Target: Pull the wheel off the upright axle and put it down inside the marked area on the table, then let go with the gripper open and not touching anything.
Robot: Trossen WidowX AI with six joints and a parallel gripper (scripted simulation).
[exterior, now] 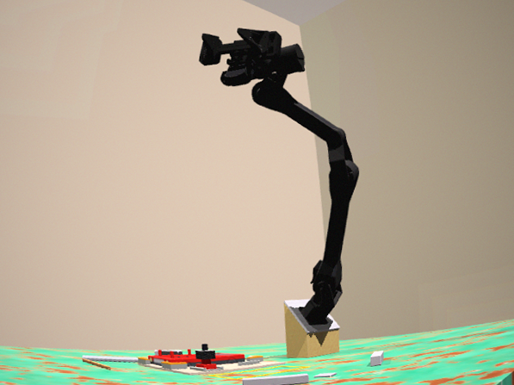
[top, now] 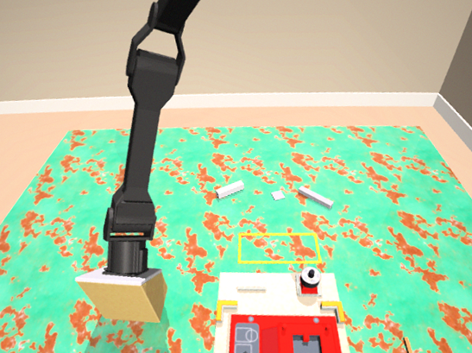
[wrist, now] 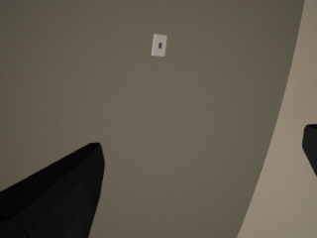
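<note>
The wheel (top: 305, 278) (exterior: 204, 354), black with a pale upper face, sits around the upright black axle (top: 310, 272) (exterior: 204, 347). The axle's red base block (top: 309, 290) stands at the back right corner of the cream board. The marked area is a yellow outline (top: 275, 233) on the table just behind the board, with nothing inside it. My gripper (wrist: 205, 146) (exterior: 215, 64) is open and empty, raised high above the table and far from the wheel. It is out of frame in the top view; the wrist view shows only walls between the spread fingers.
The cream board (top: 274, 277) holds a red panel (top: 270, 345) between yellow corner brackets. Behind the marked area lie a white block (top: 230, 189), a thin white square (top: 278, 195) and a pale bar (top: 315, 197). A thin orange-brown strip (top: 408, 350) lies right of the board.
</note>
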